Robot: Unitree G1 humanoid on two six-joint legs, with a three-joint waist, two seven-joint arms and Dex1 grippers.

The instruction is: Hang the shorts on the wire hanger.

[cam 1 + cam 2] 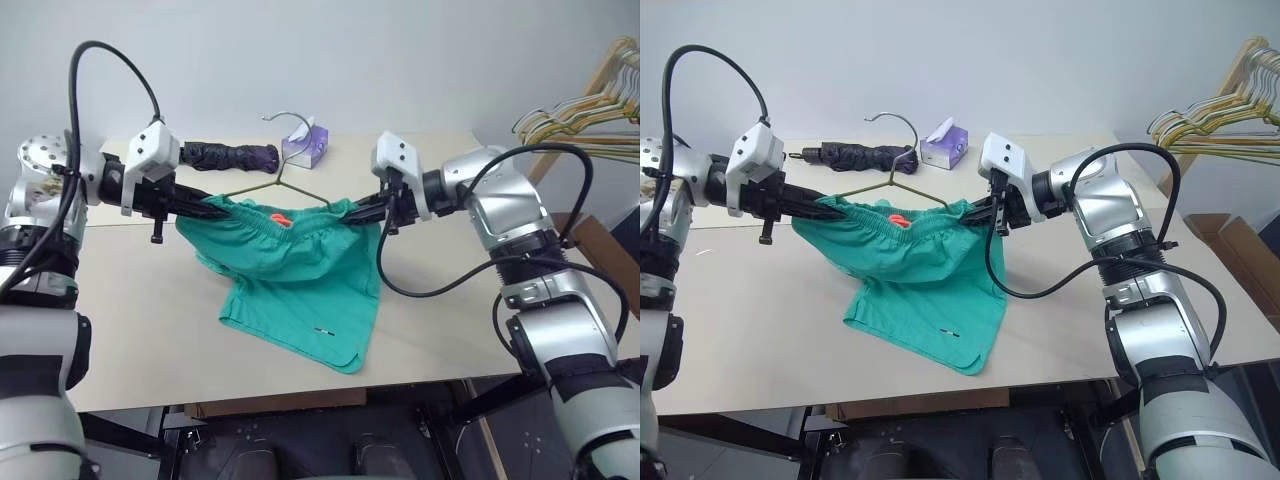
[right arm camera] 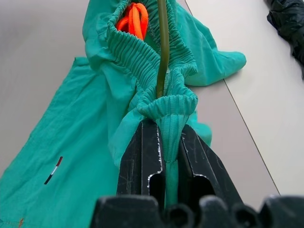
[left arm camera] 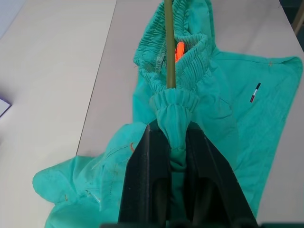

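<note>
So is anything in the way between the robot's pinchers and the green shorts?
No. Both grippers, left and right, already pinch the shorts' waistband, with the wire hanger running inside it.

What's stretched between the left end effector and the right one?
The shorts, held at the waistband by the left end effector and right end effector, with the wire hanger inside the waistband, seen in the head views.

A beige table carries a dark folded umbrella beside a purple tissue box; the shorts' hem rests in front of the box.
</note>
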